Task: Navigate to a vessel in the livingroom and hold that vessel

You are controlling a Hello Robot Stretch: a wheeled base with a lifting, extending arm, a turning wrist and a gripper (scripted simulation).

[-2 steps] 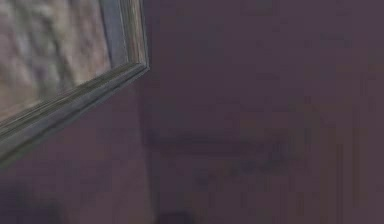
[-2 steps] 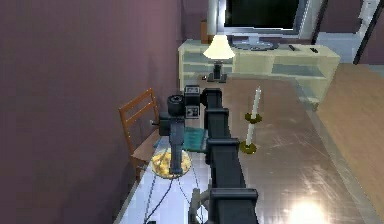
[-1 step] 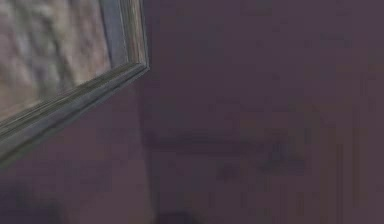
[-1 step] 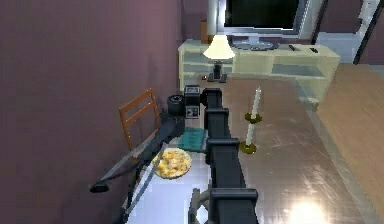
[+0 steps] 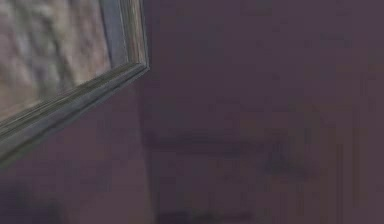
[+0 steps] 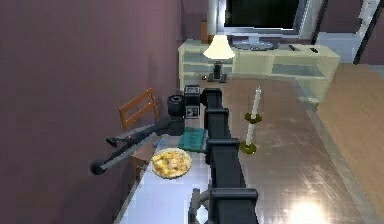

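A dark purple wall (image 5: 260,110) stands very close in the forward view. At that view's top left there is a big flat thing in a grey frame (image 5: 55,55); I cannot tell if it is a picture or a window. In the arm side view a second purple wall (image 6: 70,70) runs down the left. A long shiny grey tabletop (image 6: 290,150) lies beside it, with just a thin gap between wall and table edge. A brown wooden chair (image 6: 140,108) stands in that gap, right by the tabletop's left edge. Past the tabletop's right edge there is open light brown wooden floor (image 6: 360,120). At the far end stands a low cream cabinet (image 6: 285,62) with a black flat television (image 6: 260,15) on top. The dark square arm (image 6: 225,165) reaches up over the tabletop, and the claw (image 6: 176,108) sits at its far end, near the chair. I cannot tell how the claw's fingers stand, and I cannot tell if it holds anything. The vessel looks to be a round pale bowl (image 6: 170,162) with yellow bits inside. It rests on the tabletop just left of the arm, near the left edge. A long dark stick (image 6: 135,145) slants through the air from the claw out past the table's left edge. A white candle in a gold holder (image 6: 252,120) stands upright on the arm's right. A small lamp with a white shade (image 6: 218,47) stands at the tabletop's far end.
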